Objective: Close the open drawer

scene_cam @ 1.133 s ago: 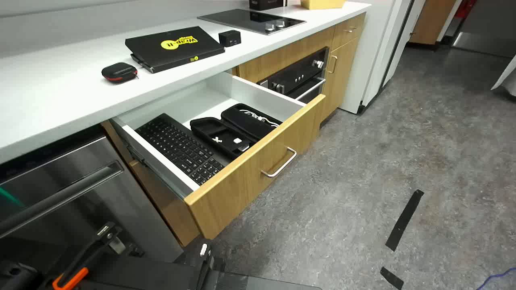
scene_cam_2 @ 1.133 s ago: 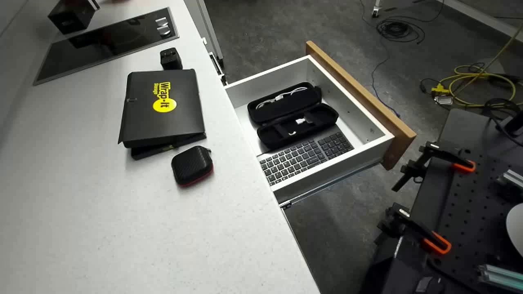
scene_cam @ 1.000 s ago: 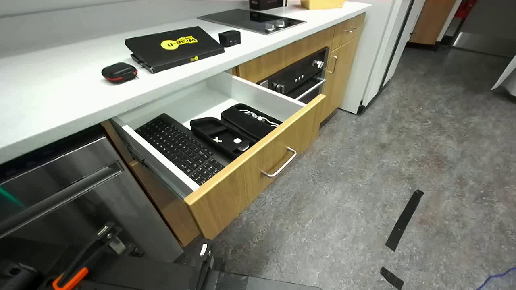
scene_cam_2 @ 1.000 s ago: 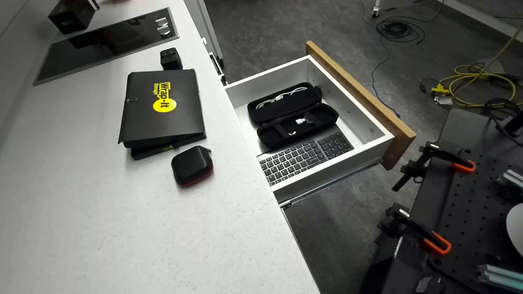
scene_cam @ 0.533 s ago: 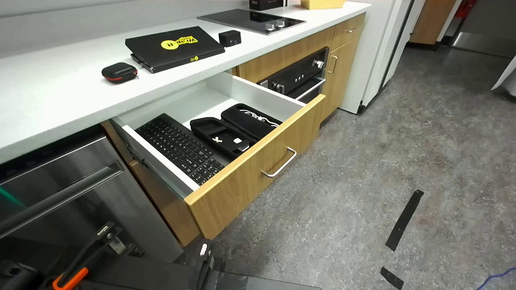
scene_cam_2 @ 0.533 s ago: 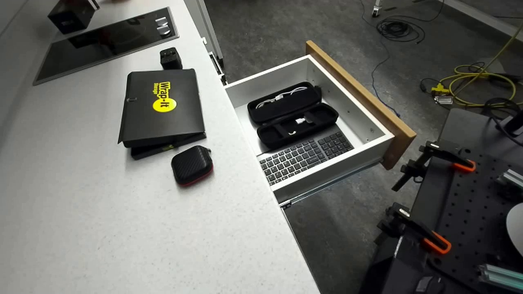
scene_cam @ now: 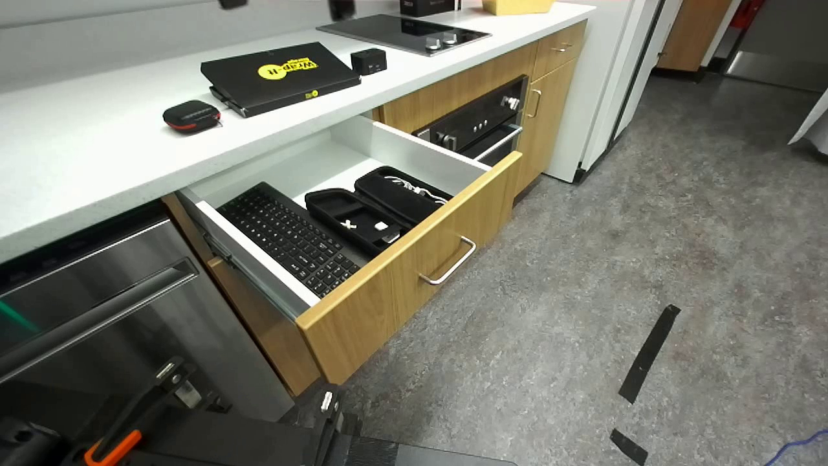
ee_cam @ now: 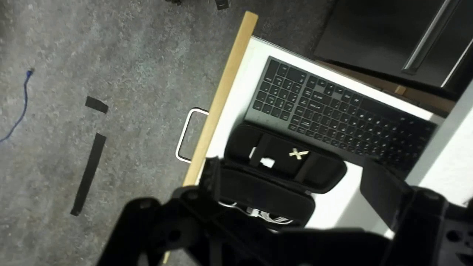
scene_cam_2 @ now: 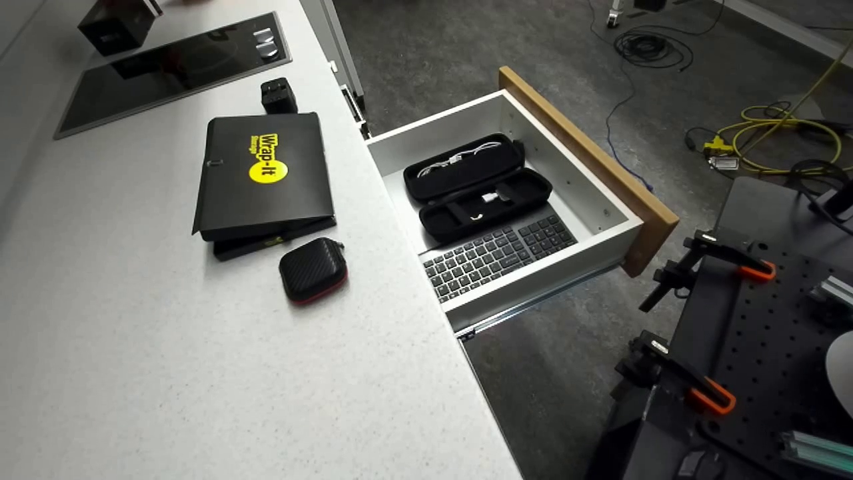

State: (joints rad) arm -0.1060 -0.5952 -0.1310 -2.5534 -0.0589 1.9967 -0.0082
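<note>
The drawer (scene_cam: 381, 304) stands pulled out from under the counter in both exterior views. Its oak front edge (scene_cam_2: 586, 148) and white inner walls show. Its silver bar handle (scene_cam: 455, 266) faces the floor area; it also shows in the wrist view (ee_cam: 183, 133). My gripper (ee_cam: 297, 181) is open and empty in the wrist view, its fingers spread wide above the drawer's inside. In an exterior view only the two dark fingertips of my gripper (scene_cam: 287, 5) show at the top edge, well above the counter. It touches nothing that I can see.
A black keyboard (ee_cam: 332, 114) and an open black case (ee_cam: 284, 159) lie in the drawer. A black box (scene_cam: 281, 74) and a small case (scene_cam: 192, 116) lie on the counter (scene_cam_2: 266, 373). A black table with orange-handled clamps (scene_cam_2: 713, 397) stands near the drawer's front corner.
My gripper's two fingertips have come into view at the top edge of an exterior view. A dark shape also appears at the top edge of an exterior view. The drawer has not moved.
</note>
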